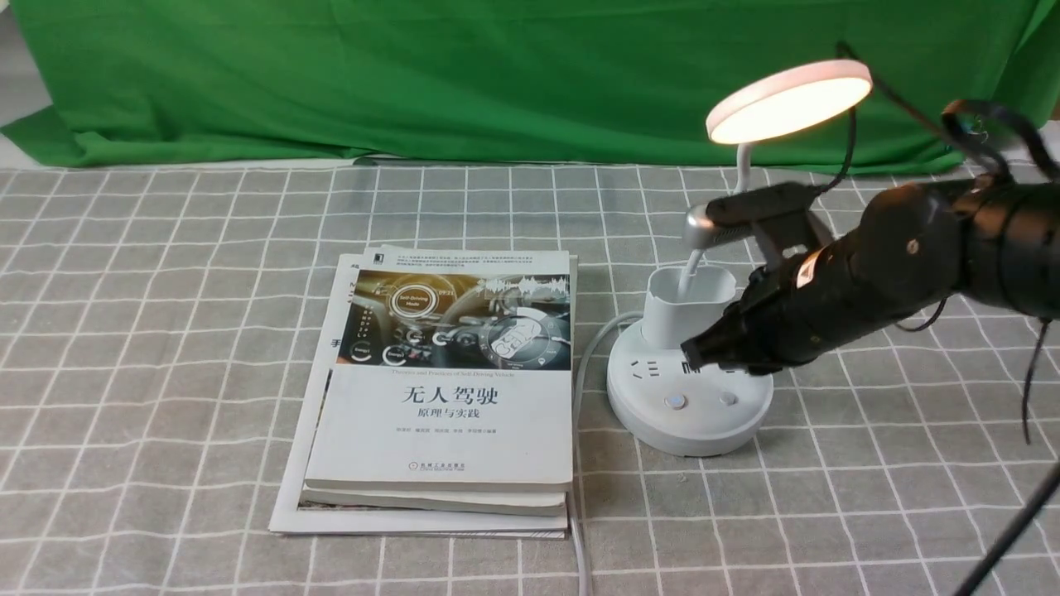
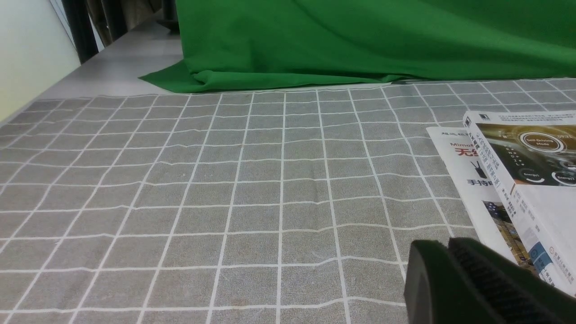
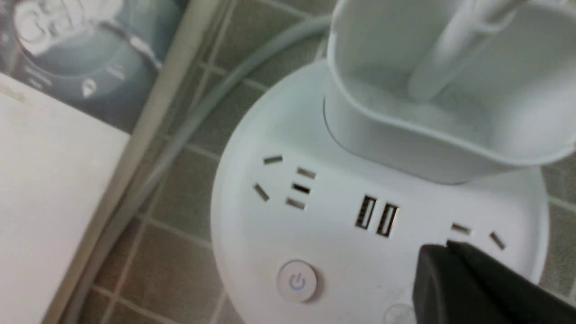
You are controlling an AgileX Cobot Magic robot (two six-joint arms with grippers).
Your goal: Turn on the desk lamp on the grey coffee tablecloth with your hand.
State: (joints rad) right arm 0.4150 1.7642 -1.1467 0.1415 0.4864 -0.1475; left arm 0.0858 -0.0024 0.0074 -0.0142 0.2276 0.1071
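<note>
- The desk lamp [image 1: 691,319] stands on the grey coffee tablecloth [image 1: 166,331], right of centre in the front view. Its flat disc head [image 1: 787,99] glows warm white above the arm.
- The lamp's thin white neck rises out of a cup-shaped holder [image 3: 432,103], which sits at the back of the round base [image 1: 654,393].
- The top of the base carries socket slots, a pair of USB ports [image 3: 377,216] and two round buttons at its front edge. One is a power button [image 3: 297,282] with a bluish symbol. The other is a plainer second button [image 3: 396,313], partly hidden by the black tip in the right wrist view.
- The right gripper [image 1: 694,356], the hand of the task, reaches in from the right and points down at the right side of the base. Its fingers are pressed together with nothing between them.
- The right wrist view shows that tip [image 3: 438,270] just over the base beside the second button. Whether it touches the plastic cannot be told.
- A stack of books [image 1: 447,389] lies just left of the lamp. The top cover shows a car dashboard picture and Chinese title lettering.
- A pale power cord [image 1: 584,372] curves from the base and runs along the right edge of the books.
- The left gripper [image 2: 450,270] appears only in its own wrist view, held well above the tablecloth and pointing almost level. Its two black fingers are closed against each other and hold nothing.
- A green backdrop cloth [image 1: 414,74] hangs behind the table.
</note>
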